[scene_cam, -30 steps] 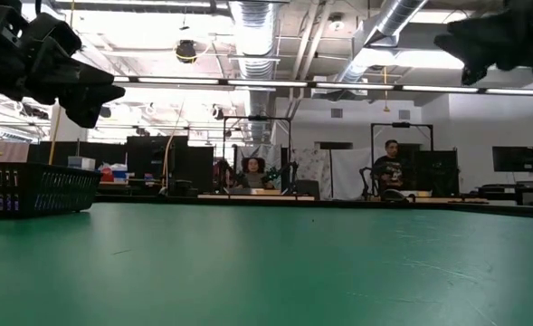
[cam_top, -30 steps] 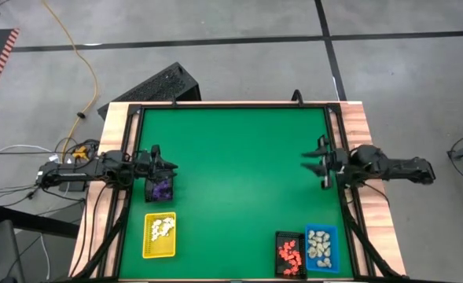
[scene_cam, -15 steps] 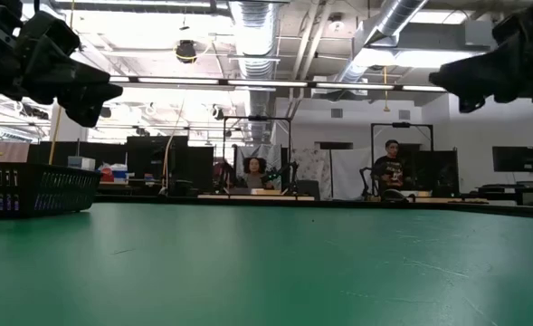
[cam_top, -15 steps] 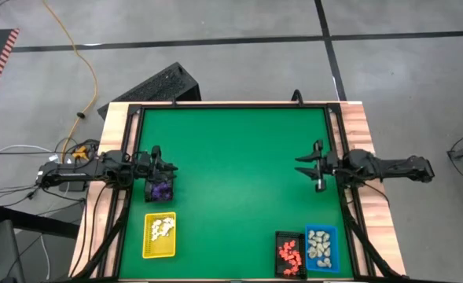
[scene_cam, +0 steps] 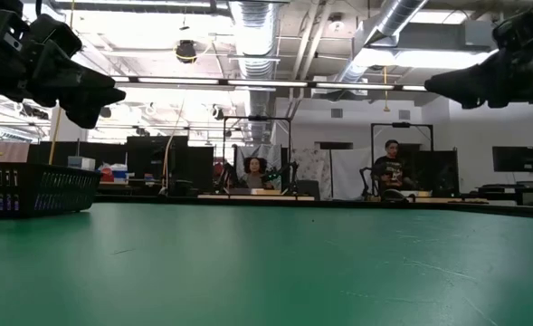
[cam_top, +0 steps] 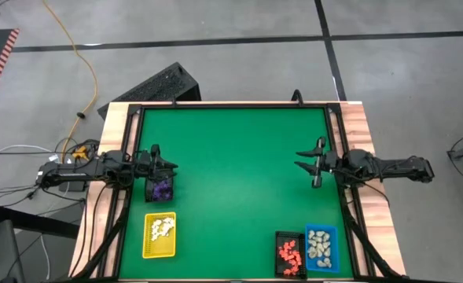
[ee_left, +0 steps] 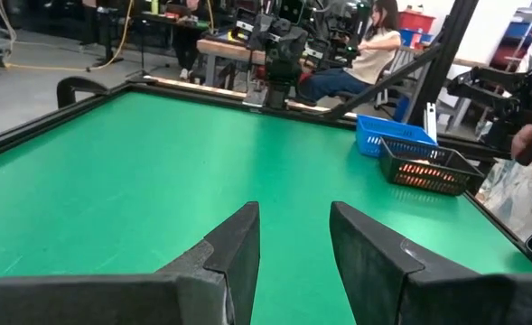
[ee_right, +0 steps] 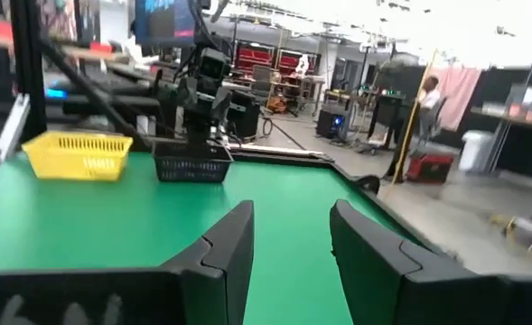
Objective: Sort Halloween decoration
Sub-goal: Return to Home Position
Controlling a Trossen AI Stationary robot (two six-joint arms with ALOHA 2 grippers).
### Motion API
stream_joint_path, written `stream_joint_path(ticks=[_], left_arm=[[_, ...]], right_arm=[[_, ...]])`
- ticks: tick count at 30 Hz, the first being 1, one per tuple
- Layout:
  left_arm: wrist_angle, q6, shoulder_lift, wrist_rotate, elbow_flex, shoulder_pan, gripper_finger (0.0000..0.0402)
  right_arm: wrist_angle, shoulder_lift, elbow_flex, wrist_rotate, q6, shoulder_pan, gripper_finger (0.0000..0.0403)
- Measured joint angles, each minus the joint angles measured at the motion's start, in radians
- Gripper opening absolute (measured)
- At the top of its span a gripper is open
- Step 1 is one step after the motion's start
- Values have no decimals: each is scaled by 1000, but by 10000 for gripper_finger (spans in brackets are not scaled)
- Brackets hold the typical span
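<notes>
The tiny figurines lie in four small trays. Purple ones (cam_top: 161, 189) are in a black tray at the left edge. White ones (cam_top: 163, 226) are in a yellow tray (cam_top: 158, 245). Orange-red ones (cam_top: 288, 253) are in a black tray and cream-beige ones (cam_top: 320, 244) in a blue tray (cam_top: 321, 263) at the near right. My left gripper (cam_top: 168, 165) hovers open and empty just beyond the purple tray; its fingers show apart in the left wrist view (ee_left: 294, 212). My right gripper (cam_top: 300, 159) hovers open and empty at the right side, its fingers apart in the right wrist view (ee_right: 291, 209).
The green mat is bounded by a black frame (cam_top: 233, 104). In the low view the black tray (scene_cam: 35, 187) stands at the left, with both grippers well above the mat (scene_cam: 266, 263). People sit at desks in the room beyond the table (scene_cam: 391, 172).
My right gripper has reached a little toward the table's left edge and come lower above the mat, still open and empty. The trays and figurines have not moved.
</notes>
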Motion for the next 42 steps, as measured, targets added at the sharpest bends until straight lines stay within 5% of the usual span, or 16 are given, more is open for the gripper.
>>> stream_joint_path(ticks=[42], left_arm=[[0, -1, 0, 1, 0, 0, 125]], right_arm=[[-4, 2, -2, -8, -44, 0, 164]])
